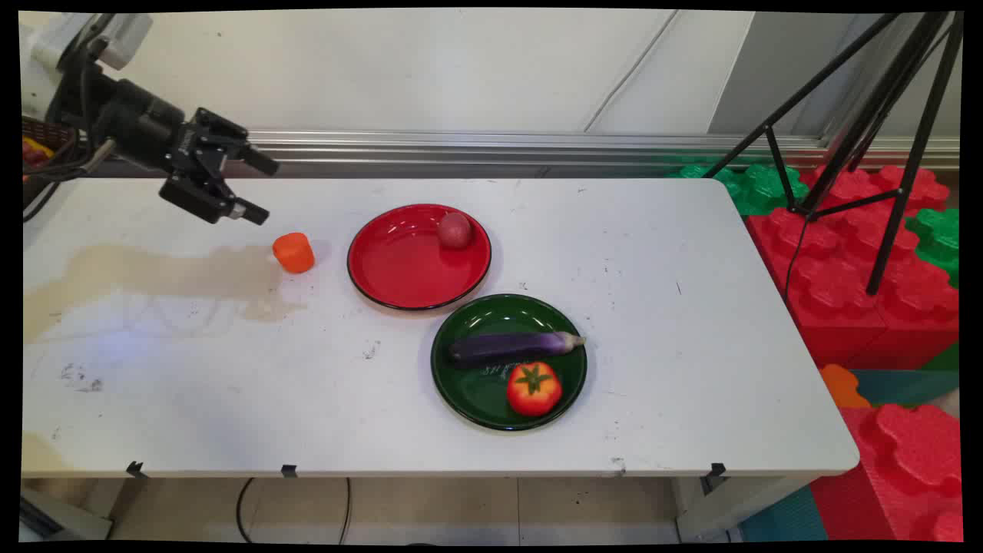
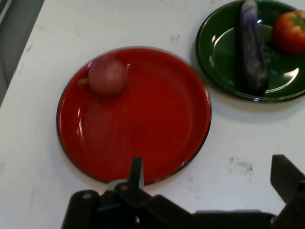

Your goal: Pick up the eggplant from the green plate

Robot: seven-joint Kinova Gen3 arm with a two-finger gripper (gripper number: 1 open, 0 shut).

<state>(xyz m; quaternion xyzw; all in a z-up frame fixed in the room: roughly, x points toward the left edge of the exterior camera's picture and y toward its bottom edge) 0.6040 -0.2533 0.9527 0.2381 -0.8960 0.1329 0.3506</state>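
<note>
Gripper [image 1: 257,188] raised, fingers apart, empty; nearest item: small orange block [image 1: 293,253]
Red plate [image 1: 399,276]: pinkish round fruit [image 1: 455,230]. Green plate [image 1: 468,384]: eggplant [image 1: 511,347], tomato [image 1: 534,389]

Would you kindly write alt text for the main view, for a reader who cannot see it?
A black gripper, fingers open and empty, hangs above a white table near an orange block. A red plate holds a reddish fruit; a green plate holds an eggplant and tomato.

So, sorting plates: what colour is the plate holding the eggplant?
Dark green plate, clearest in the main view.
</note>
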